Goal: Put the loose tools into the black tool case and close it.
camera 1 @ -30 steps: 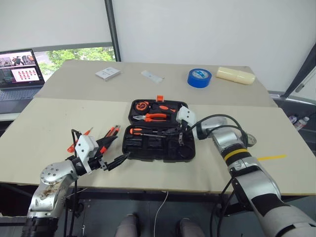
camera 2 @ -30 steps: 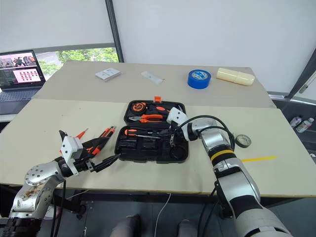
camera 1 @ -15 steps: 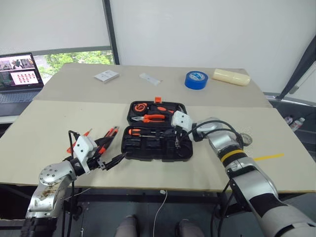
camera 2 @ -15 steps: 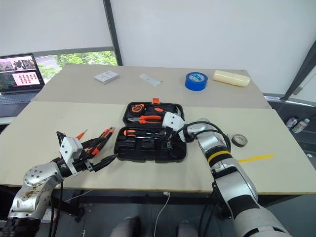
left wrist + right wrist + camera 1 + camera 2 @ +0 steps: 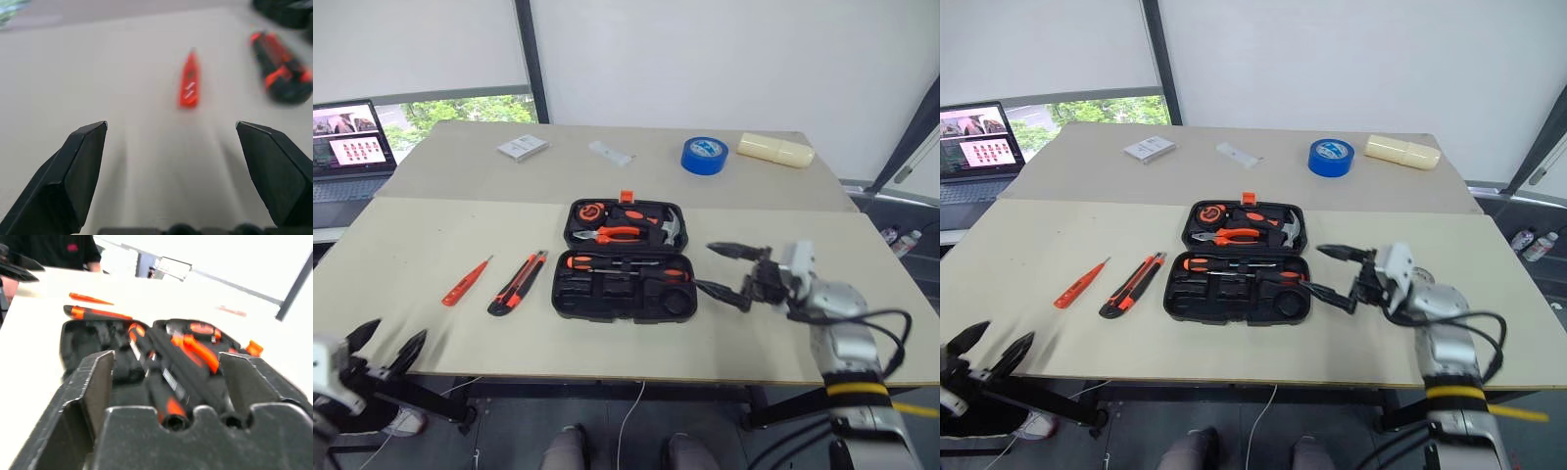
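The black tool case (image 5: 625, 259) is seen open mid-frame. The right gripper (image 5: 725, 271), lower right, and the left gripper (image 5: 386, 344), lower left, are spread wide, nothing held.

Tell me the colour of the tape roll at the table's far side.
Blue. The tape roll shows best in the left eye view.

1. Black two-fingered left gripper (image 5: 384, 348) sits at the frame's corner, its arm cut off.
2. Black plastic hinged tool case (image 5: 288, 11) is blurred and clipped in the left wrist view.
3. Orange-and-black utility knife (image 5: 282, 74) looks smeared there.
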`<action>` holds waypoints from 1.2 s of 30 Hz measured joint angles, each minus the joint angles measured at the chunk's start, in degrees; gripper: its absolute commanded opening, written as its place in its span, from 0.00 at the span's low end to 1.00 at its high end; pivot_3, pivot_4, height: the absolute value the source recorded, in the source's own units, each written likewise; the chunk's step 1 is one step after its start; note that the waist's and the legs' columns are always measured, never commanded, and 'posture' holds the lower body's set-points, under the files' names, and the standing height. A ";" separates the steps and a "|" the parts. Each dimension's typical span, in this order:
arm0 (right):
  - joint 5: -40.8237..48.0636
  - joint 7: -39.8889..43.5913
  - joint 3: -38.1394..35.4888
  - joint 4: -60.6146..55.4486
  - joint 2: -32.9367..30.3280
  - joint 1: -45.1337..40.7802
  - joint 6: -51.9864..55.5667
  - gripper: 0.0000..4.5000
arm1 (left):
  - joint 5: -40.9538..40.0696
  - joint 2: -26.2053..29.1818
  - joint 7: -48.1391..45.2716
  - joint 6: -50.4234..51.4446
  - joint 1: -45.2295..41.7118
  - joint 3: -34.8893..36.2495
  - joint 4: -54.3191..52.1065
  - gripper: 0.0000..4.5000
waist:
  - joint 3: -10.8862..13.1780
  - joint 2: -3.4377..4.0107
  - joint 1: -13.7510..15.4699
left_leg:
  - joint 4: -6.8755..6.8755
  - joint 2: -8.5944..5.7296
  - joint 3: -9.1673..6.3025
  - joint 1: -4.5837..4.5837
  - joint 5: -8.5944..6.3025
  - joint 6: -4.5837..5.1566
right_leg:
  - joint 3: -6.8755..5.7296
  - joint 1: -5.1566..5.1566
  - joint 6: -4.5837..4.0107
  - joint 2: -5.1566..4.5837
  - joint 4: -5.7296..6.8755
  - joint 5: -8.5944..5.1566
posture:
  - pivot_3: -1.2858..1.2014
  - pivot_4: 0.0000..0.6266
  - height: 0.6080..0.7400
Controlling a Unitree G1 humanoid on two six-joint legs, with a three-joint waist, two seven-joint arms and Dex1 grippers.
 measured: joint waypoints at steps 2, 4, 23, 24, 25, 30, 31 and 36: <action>0.56 0.17 -1.62 -1.78 -1.21 3.73 -0.68 0.99 | -0.20 0.02 -0.33 0.41 0.52 0.20 1.14 1.00 | 0.00 -0.03 0.28 | 0.13 0.07 0.07 0.02 -0.04 -0.06 | -0.07 -0.12 0.01 -0.06 0.00 0.02 | 0.52 0.24 1.00; 1.97 -1.15 -2.75 -4.48 -1.22 5.96 -0.60 0.99 | -0.72 0.67 -0.47 1.99 0.07 -0.01 0.78 1.00 | -0.01 -0.04 0.30 | 0.17 0.16 0.17 0.02 -0.05 -0.08 | -0.06 -0.17 -0.05 -0.06 -0.01 0.13 | 0.52 0.24 1.00; 8.24 -6.34 3.57 -25.55 -6.50 -2.12 17.94 1.00 | 10.83 13.90 5.60 31.60 -38.13 -27.45 12.67 0.83 | 0.02 -0.19 1.13 | 0.09 0.43 0.45 -0.29 0.18 0.26 | 0.09 -0.54 -0.02 0.34 0.29 0.48 | 0.52 0.24 1.00; 8.24 -6.38 3.57 -25.60 -6.85 -2.10 18.21 1.00 | 11.54 13.91 5.84 31.52 -38.86 -27.64 13.65 0.75 | 0.02 -0.19 1.14 | 0.07 0.46 0.45 -0.29 0.18 0.26 | 0.10 -0.57 -0.02 0.37 0.31 0.47 | 0.52 0.24 1.00; 8.25 -6.43 3.53 -25.67 -7.14 -2.07 18.47 1.00 | 11.75 13.89 5.94 31.41 -39.20 -27.65 14.21 0.65 | 0.02 -0.19 1.12 | 0.08 0.46 0.45 -0.29 0.18 0.26 | 0.11 -0.57 -0.03 0.37 0.31 0.47 | 0.52 0.24 1.00; 8.55 -7.10 2.67 -27.58 -8.92 0.12 19.81 1.00 | 11.76 12.06 5.04 28.18 -39.93 -27.02 16.36 0.24 | 0.02 -0.20 1.24 | 0.22 0.47 0.45 -0.28 0.17 0.21 | 0.12 -0.51 -0.01 0.35 0.30 0.47 | 0.52 0.24 1.00; 8.63 -7.14 2.52 -27.72 -9.14 0.56 19.94 1.00 | 11.74 11.79 4.93 27.31 -39.94 -26.93 16.78 0.18 | 0.02 -0.20 1.32 | 0.25 0.47 0.45 -0.28 0.13 0.15 | 0.12 -0.51 0.00 0.35 0.29 0.49 | 0.52 0.24 1.00; 9.19 -7.25 0.25 -28.99 -11.13 3.18 20.59 1.00 | 8.76 8.82 -2.22 14.04 -40.79 -24.05 19.73 0.11 | 0.15 -0.44 1.59 | 0.30 0.49 0.45 -0.29 0.00 -0.15 | 0.11 -0.49 -0.01 0.34 0.28 0.61 | 0.52 0.24 1.00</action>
